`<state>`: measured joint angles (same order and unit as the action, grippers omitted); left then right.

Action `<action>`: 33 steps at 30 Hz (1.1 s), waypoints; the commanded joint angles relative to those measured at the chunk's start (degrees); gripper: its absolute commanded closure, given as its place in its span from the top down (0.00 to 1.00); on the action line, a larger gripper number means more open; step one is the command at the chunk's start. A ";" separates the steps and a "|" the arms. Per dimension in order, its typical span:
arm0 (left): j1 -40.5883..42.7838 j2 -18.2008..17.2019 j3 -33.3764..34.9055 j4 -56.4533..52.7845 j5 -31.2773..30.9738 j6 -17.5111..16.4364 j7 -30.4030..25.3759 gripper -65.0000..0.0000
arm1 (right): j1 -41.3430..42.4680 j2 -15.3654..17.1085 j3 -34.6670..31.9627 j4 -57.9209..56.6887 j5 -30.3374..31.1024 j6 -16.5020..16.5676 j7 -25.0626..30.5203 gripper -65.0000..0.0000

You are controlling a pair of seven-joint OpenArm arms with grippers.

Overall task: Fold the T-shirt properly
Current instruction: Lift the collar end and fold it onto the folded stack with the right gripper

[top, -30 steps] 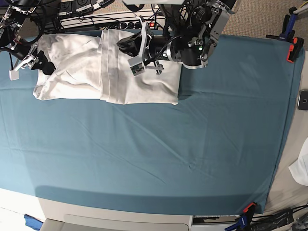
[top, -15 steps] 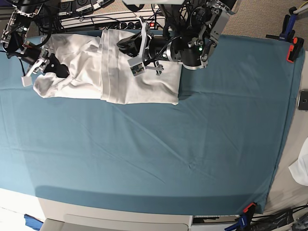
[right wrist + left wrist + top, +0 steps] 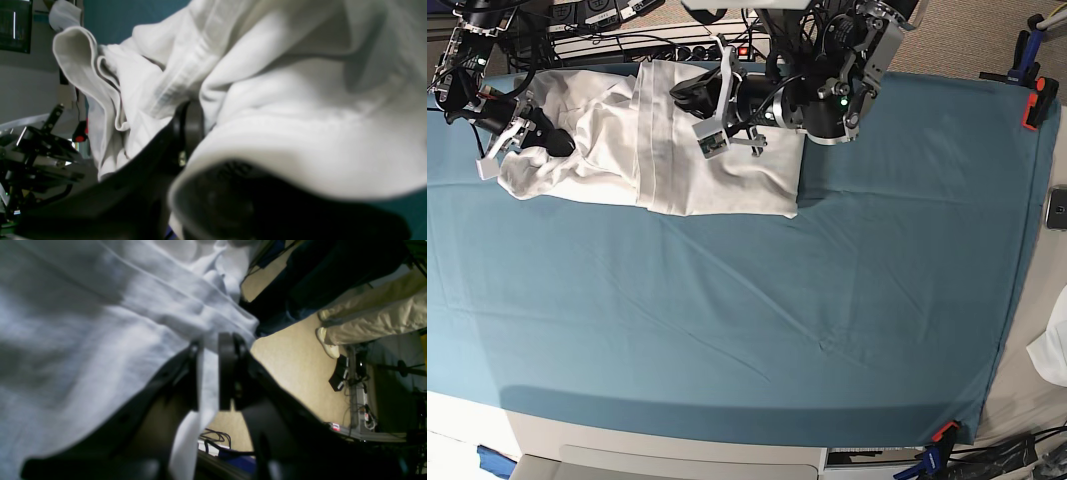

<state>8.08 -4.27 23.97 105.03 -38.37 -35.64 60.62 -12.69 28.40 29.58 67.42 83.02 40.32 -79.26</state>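
- While the teal cloth (image 3: 757, 310) is covering the near part of the surface, the T-shirt (image 3: 677, 150) is lying partly folded along its far edge.
- The left hand (image 3: 208, 373) is hovering above the T-shirt's white fabric with its fingers nearly shut.
- The right hand (image 3: 545, 138) is pressing into the bunched end of the shirt; whether it is clenched on the cloth I cannot tell.

White T-shirt (image 3: 283, 110) folds bunch around the gripper (image 3: 196, 133).
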 commanded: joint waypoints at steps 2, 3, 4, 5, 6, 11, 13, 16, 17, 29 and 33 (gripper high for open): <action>-0.48 0.59 0.15 0.96 -1.22 -0.24 -0.20 0.15 | 0.02 1.14 0.15 0.48 0.15 -0.32 -0.74 0.17; -0.46 0.59 0.15 0.96 -1.22 -0.22 0.00 0.15 | 0.02 1.14 0.15 0.57 0.37 -0.32 -0.74 0.17; -0.46 0.59 0.15 0.96 -1.22 -0.22 0.24 0.15 | 0.00 1.11 0.15 0.85 0.59 -0.32 -0.74 0.17; -0.48 0.59 0.15 0.98 -1.20 -0.22 0.48 0.15 | 0.00 1.11 0.15 1.40 0.57 -0.32 -0.74 0.17; -0.48 0.57 0.13 1.01 -1.20 -0.22 0.68 0.15 | 0.00 1.14 0.15 2.29 0.57 -0.32 -0.74 0.17; -0.50 0.57 0.09 1.01 -1.22 -0.22 1.53 0.15 | -0.87 1.14 0.15 10.78 0.55 -0.32 -0.74 0.08; -0.66 0.46 0.11 1.01 -1.22 -0.22 1.53 0.15 | -2.16 1.09 0.15 16.02 0.55 -0.32 -0.74 0.06; -1.14 0.42 0.11 1.01 -1.25 -0.20 1.79 0.15 | -4.94 1.07 0.15 24.74 0.52 -0.32 -0.74 0.02; -1.38 0.42 0.09 1.01 -1.22 -0.20 1.95 0.15 | -5.99 0.94 0.15 27.69 0.52 -0.32 -0.74 0.01; -2.54 0.35 -1.22 3.10 -1.22 -0.22 3.54 0.15 | -15.10 -12.87 0.13 48.48 0.24 -0.32 -0.74 0.01; -2.51 -1.05 -5.55 5.35 -1.25 -0.22 3.43 0.15 | -15.08 -19.15 0.09 48.46 -2.25 -0.32 -0.74 0.01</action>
<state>6.02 -5.48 18.50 109.32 -38.44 -35.68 64.90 -27.79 8.71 29.45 114.87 78.70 39.94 -81.28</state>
